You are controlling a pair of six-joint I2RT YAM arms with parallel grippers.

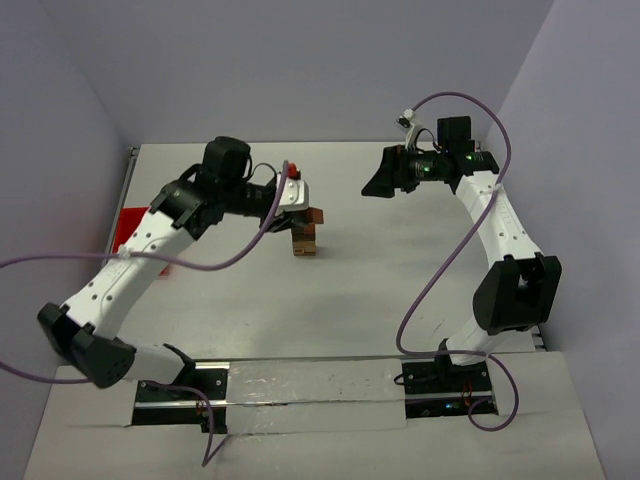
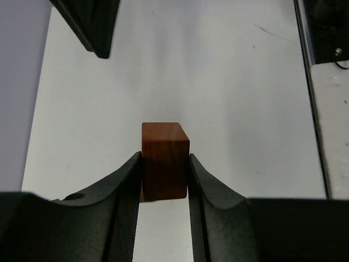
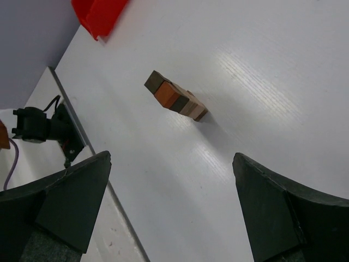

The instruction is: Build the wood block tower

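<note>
Above the counter (image 1: 400,290), the left gripper (image 1: 298,200) is shown clenched on a reddish-brown block (image 2: 164,159), while the right gripper (image 1: 380,178), at upper right, is spread and empty. The upright wood block tower (image 1: 305,238) is seen at centre, just lower right of the nearer left fingers (image 2: 128,185).

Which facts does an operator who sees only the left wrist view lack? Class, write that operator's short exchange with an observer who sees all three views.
Operator: My left gripper holds a reddish-brown block. Is any tower standing?
Observer: Yes. The wood block tower stands upright mid-table, several blocks high.
Operator: Is the right gripper holding anything?
Observer: No. The right gripper is open and empty, apart from the tower and off to its right.
</note>
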